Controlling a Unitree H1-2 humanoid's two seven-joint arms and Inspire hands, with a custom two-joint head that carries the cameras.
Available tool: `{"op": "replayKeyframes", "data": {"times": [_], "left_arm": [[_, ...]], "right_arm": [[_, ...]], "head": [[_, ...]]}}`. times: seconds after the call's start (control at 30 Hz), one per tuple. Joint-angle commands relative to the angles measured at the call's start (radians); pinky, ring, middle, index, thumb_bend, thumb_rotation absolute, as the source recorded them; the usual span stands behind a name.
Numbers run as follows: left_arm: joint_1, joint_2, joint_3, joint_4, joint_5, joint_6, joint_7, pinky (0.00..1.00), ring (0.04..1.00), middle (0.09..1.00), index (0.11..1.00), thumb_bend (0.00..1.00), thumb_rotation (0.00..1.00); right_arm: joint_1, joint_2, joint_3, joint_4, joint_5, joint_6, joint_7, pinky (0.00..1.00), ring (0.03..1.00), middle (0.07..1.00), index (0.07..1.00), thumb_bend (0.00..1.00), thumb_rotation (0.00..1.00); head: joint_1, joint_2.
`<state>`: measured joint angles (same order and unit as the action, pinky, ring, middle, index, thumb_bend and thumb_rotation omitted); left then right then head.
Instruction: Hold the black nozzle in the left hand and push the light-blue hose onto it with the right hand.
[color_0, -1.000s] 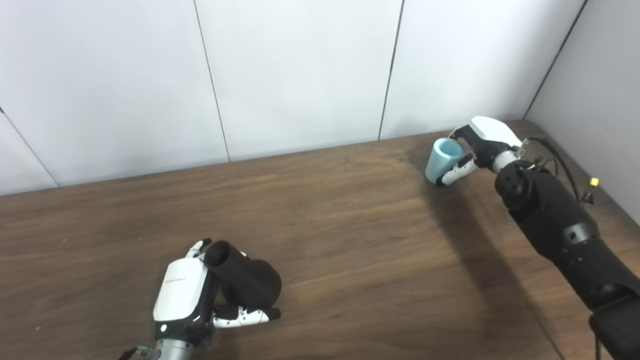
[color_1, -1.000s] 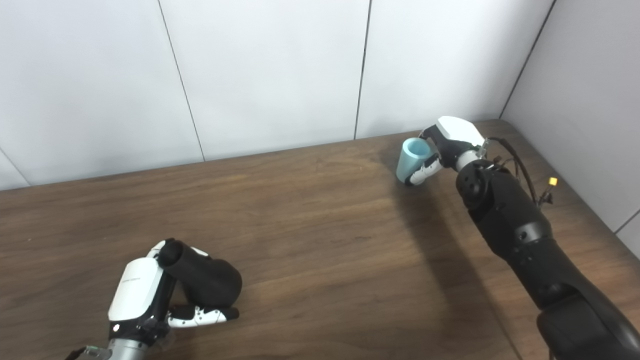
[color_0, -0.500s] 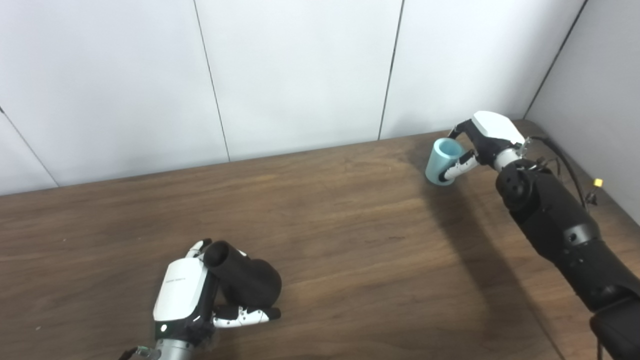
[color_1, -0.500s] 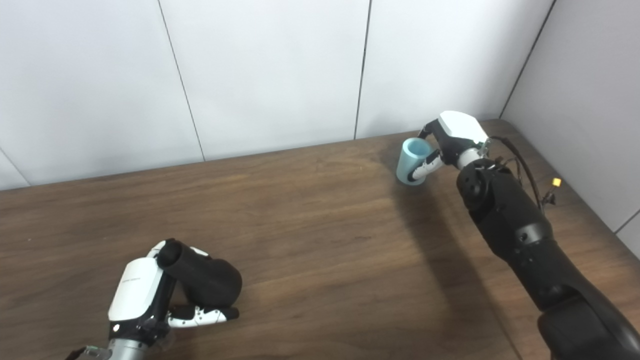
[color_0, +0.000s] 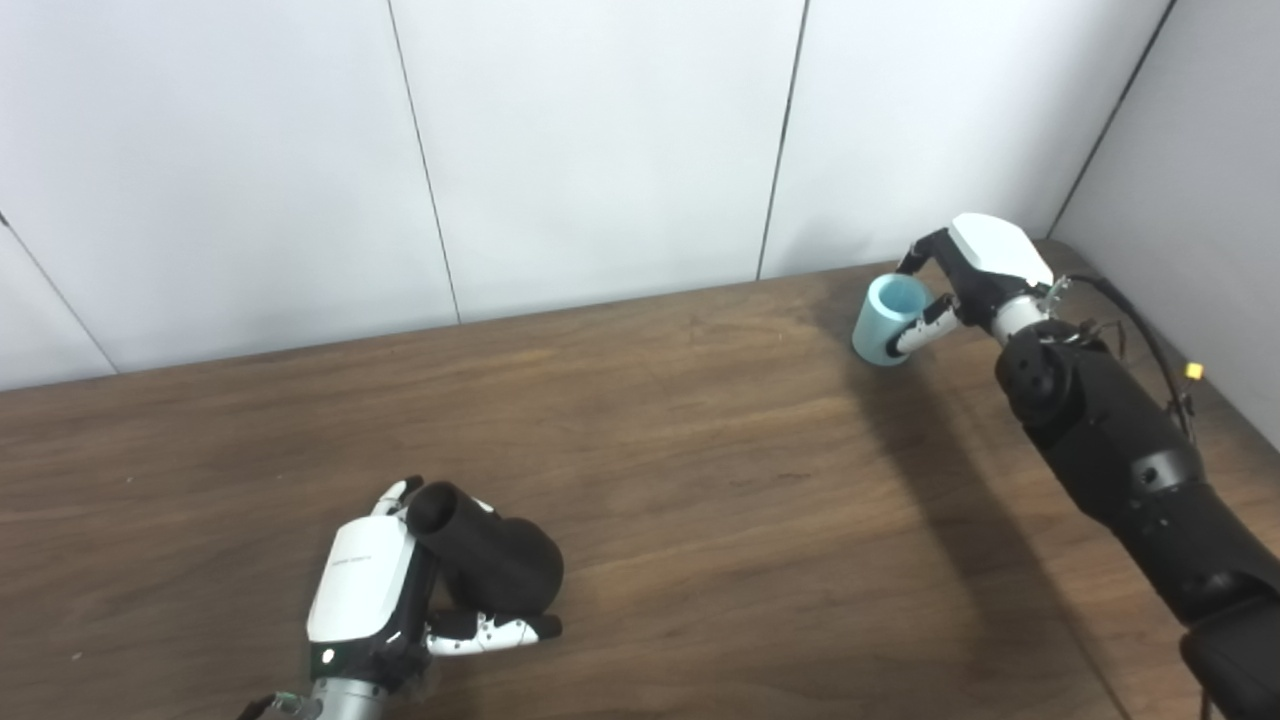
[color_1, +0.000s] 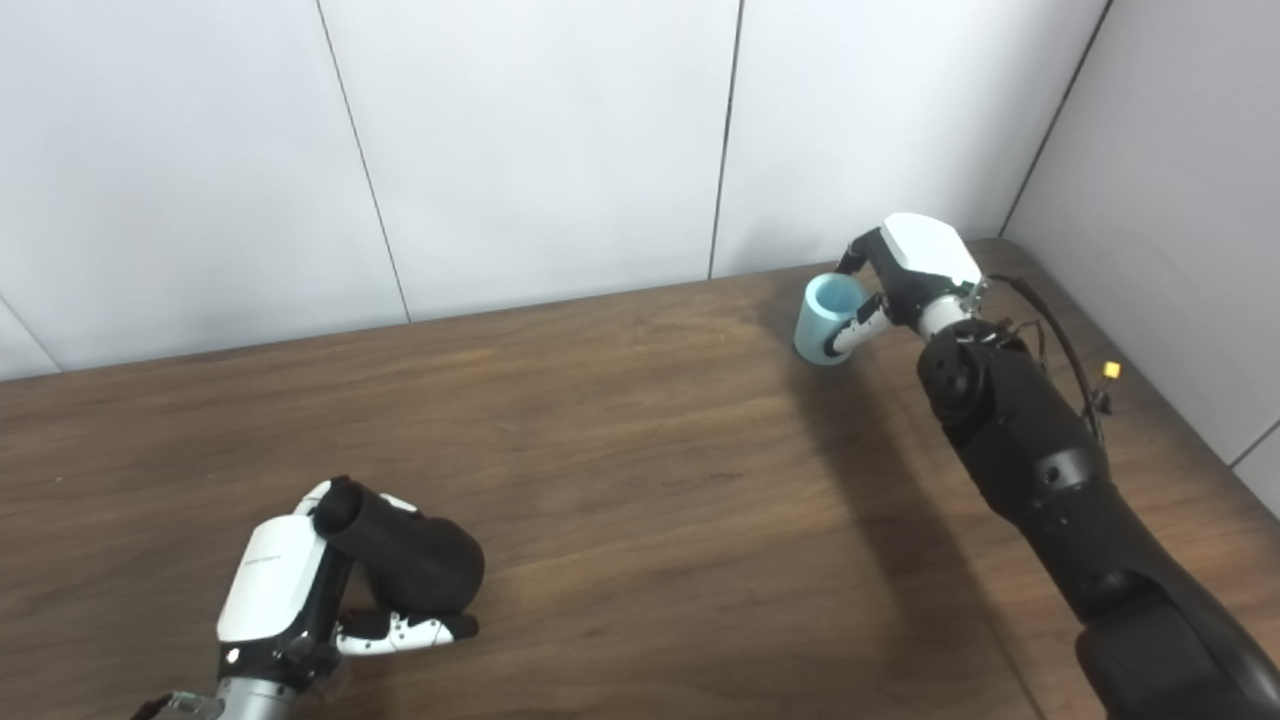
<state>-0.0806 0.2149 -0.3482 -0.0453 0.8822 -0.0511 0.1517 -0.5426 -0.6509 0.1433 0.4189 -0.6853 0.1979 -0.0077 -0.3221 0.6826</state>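
Note:
The black nozzle (color_0: 490, 558) lies at the near left of the wooden table, its narrow end pointing up and left. My left hand (color_0: 375, 590) is wrapped around it, fingers under its wide end, so it is shut on the nozzle. At the far right, close to the wall, the short light-blue hose (color_0: 886, 318) is upright with its open end up. My right hand (color_0: 965, 282) is shut on the hose from the right side, thumb across its front.
The brown table (color_0: 700, 480) runs to white wall panels at the back and a grey wall on the right. A cable with a yellow tag (color_0: 1190, 371) hangs beside my right forearm (color_0: 1120, 450).
My right hand has lifted a little and the light-blue hose has stayed nearly upright. The left hand and the nozzle have not moved.

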Motion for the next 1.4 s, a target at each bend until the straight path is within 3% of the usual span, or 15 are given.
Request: {"op": "replayKeyframes", "data": {"times": [0.0, 0.3, 0.53, 0.73, 0.87, 1.07, 1.37], "left_arm": [[0.039, 0.013, -0.009, 0.024, 0.005, -0.020, 0.013, 0.90, 0.612, 0.480, 0.490, 0.52, 0.00], [0.041, 0.012, -0.009, 0.019, 0.007, -0.015, 0.011, 0.90, 0.612, 0.479, 0.491, 0.52, 0.00], [0.040, 0.016, -0.008, 0.020, 0.002, -0.024, 0.014, 0.90, 0.607, 0.478, 0.492, 0.52, 0.00], [0.041, 0.008, -0.010, 0.020, 0.004, -0.014, 0.009, 0.90, 0.611, 0.480, 0.491, 0.52, 0.00], [0.043, 0.005, -0.017, 0.019, 0.014, -0.015, 0.017, 0.90, 0.611, 0.478, 0.493, 0.52, 0.00], [0.045, -0.008, -0.023, 0.007, 0.027, 0.004, 0.007, 0.90, 0.612, 0.478, 0.492, 0.52, 0.00], [0.042, -0.036, -0.041, 0.006, 0.067, 0.035, 0.000, 0.91, 0.617, 0.482, 0.490, 0.52, 0.00]], "right_arm": [[-0.030, -0.024, -0.028, -0.021, 0.010, -0.020, -0.047, 0.79, 0.785, 0.675, 0.484, 0.52, 0.13], [-0.016, -0.023, -0.030, -0.054, 0.012, -0.012, -0.046, 0.73, 0.760, 0.665, 0.485, 0.52, 0.13], [0.018, -0.010, -0.052, -0.207, 0.032, 0.011, -0.017, 0.75, 0.728, 0.666, 0.484, 0.52, 0.13], [0.025, -0.004, -0.061, -0.407, 0.057, 0.059, 0.097, 0.66, 0.678, 0.653, 0.483, 0.52, 0.13], [0.009, -0.005, -0.037, -0.546, 0.028, 0.143, 0.222, 0.77, 0.731, 0.664, 0.483, 0.52, 0.14], [-0.010, 0.017, -0.037, -0.692, 0.046, 0.222, 0.346, 0.75, 0.748, 0.679, 0.483, 0.52, 0.14], [-0.046, 0.017, -0.013, -0.828, 0.064, 0.224, 0.475, 0.77, 0.738, 0.676, 0.483, 0.53, 0.14]], "head": [[-0.002, 0.001], [0.003, 0.005], [0.003, 0.007], [0.021, 0.016], [0.031, 0.021], [0.064, 0.024], [0.145, 0.023]]}}
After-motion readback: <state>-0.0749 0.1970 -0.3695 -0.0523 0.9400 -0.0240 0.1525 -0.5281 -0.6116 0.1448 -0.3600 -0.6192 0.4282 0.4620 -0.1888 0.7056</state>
